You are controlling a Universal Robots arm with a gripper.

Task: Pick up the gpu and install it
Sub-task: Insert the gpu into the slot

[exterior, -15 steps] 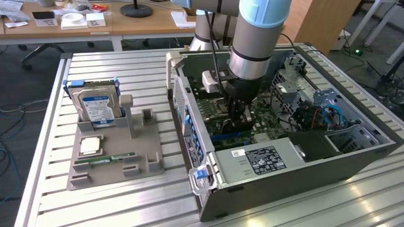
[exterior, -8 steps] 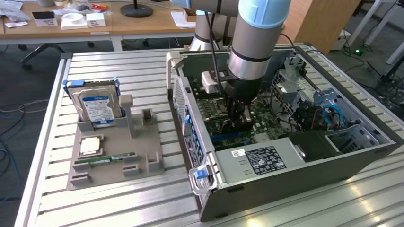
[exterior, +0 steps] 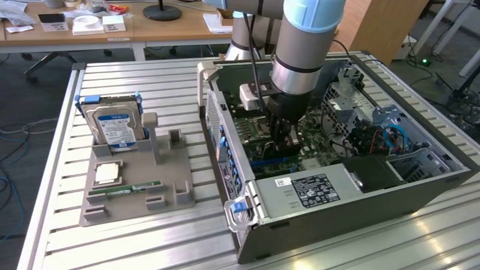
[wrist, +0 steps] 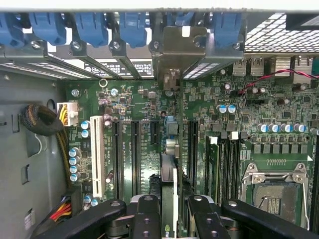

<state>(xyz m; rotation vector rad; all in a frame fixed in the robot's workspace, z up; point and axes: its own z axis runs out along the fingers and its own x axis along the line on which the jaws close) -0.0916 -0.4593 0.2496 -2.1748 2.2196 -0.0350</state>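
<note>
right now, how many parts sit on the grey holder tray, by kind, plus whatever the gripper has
hard drive: 1
cpu chip: 1
ram stick: 1
gpu, held edge-on by the gripper over the motherboard slots: 1
total: 4

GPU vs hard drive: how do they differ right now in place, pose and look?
The gpu is inside the open computer case, over the motherboard slots; the hard drive sits outside, in the grey parts holder on the table.
The gpu is gripped on edge by the end effector; the hard drive stands free, untouched.
The gpu shows as a thin dark card; the hard drive is a thicker silver block with a blue label.
Both stand upright.
</note>
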